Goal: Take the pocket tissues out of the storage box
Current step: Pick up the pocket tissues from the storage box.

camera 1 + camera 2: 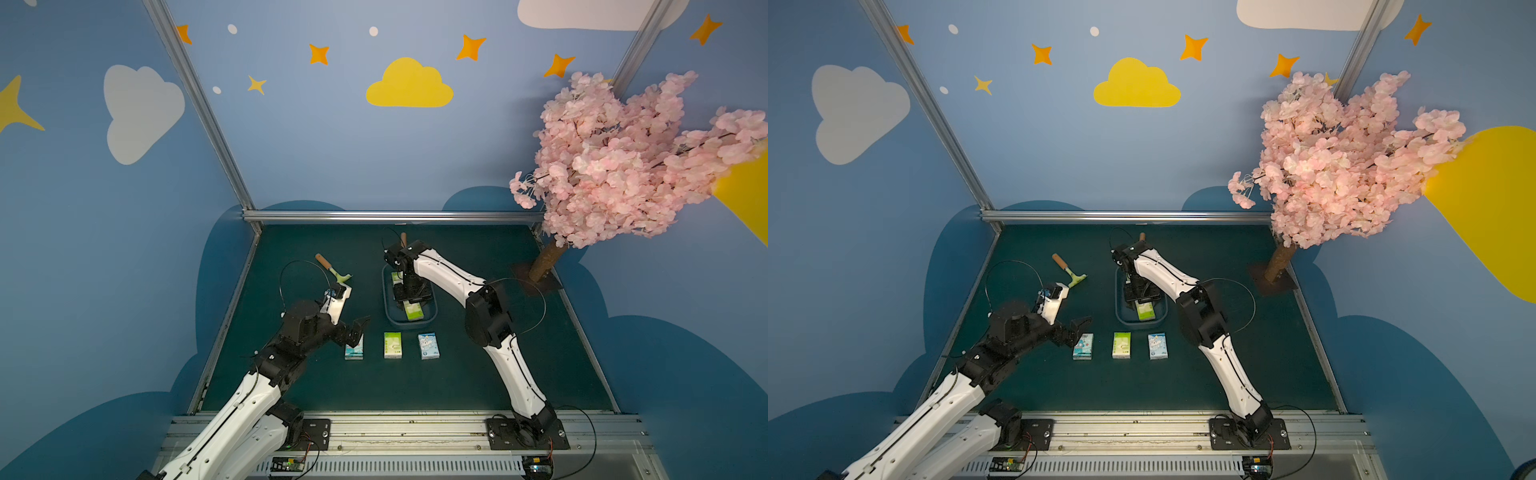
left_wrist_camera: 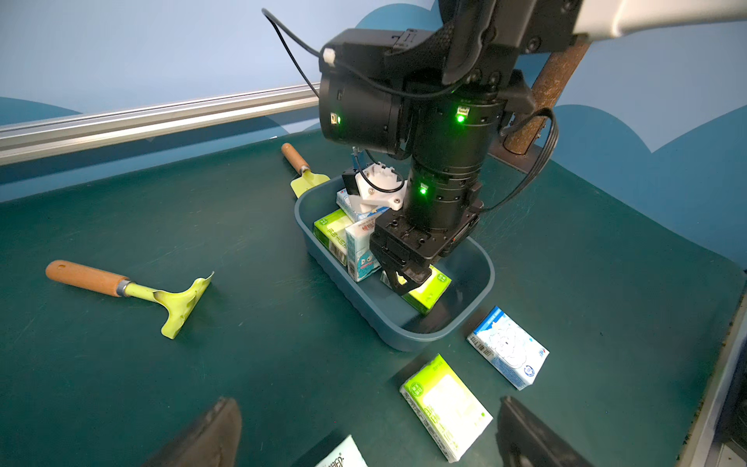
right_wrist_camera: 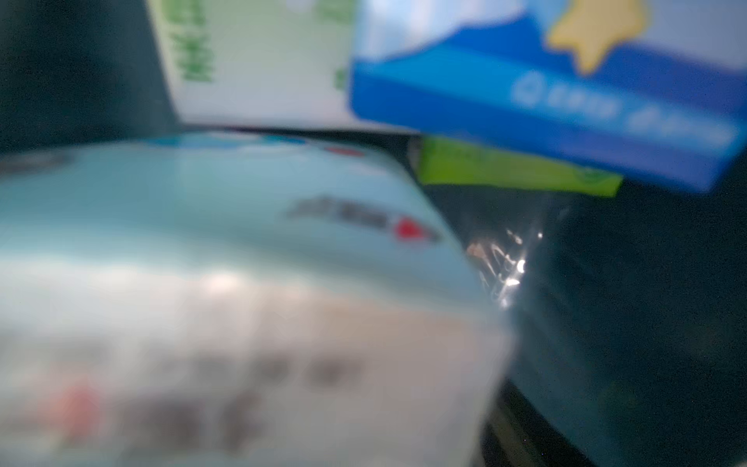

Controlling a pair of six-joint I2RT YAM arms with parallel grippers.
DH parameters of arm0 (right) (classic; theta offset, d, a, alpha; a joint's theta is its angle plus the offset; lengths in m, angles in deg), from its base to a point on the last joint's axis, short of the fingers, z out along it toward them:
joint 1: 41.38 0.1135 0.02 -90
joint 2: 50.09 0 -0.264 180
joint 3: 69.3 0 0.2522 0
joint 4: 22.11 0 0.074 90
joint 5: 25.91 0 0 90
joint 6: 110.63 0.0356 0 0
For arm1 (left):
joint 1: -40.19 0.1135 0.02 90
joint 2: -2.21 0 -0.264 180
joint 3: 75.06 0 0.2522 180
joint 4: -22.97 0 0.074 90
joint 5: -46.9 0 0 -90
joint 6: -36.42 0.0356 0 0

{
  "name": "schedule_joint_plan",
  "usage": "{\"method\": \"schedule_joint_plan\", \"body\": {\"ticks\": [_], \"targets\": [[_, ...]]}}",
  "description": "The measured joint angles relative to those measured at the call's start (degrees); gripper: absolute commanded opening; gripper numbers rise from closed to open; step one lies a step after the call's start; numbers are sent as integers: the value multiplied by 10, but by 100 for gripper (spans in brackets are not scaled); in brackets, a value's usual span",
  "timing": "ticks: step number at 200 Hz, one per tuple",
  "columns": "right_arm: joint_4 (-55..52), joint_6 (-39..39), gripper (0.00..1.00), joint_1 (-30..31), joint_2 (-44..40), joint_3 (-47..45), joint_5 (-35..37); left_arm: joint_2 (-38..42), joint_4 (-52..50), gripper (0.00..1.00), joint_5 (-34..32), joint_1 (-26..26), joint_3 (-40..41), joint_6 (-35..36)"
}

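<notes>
- Inspecting right gripper: found lowered inside the storage box, one dark finger against a green tissue packet lying directly beneath it.
- Unable to tell whether those jaws merely straddle that packet or pinch it: far finger hidden in the left wrist view, right wrist view blurred by closeness.
- Counted three more in the box just behind that gripper: an upright blue packet with a cartoon face, a second green packet touching it, and a rear blue packet partly covered by the wrist camera mount.
- Found left gripper hovering well apart from the box, jaws spread wide.
- Recorded three packets out on the green mat in a row: a light blue packet under the left gripper, a middle green packet just beside, an end blue packet beyond that, nearer the right arm.
- Noted a toy rake on the mat beyond the left gripper, and a toy trowel just beside the box on the far side of the right gripper.
</notes>
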Motion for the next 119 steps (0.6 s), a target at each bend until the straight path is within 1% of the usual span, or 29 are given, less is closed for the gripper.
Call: {"method": "schedule_joint_plan", "body": {"ticks": [31, 45, 65, 119], "targets": [[0, -5, 71, 3, -2, -5, 5, 0, 0, 100, -2, 0, 0, 0], [0, -6, 75, -3, -7, -17, 8, -2, 0, 100, -2, 0, 0, 0], [-1, -7, 79, -14, -11, -29, 10, -4, 0, 100, -2, 0, 0, 0], [5, -10, 79, -19, -11, -33, -2, -9, 0, 100, -2, 0, 0, 0]]}}
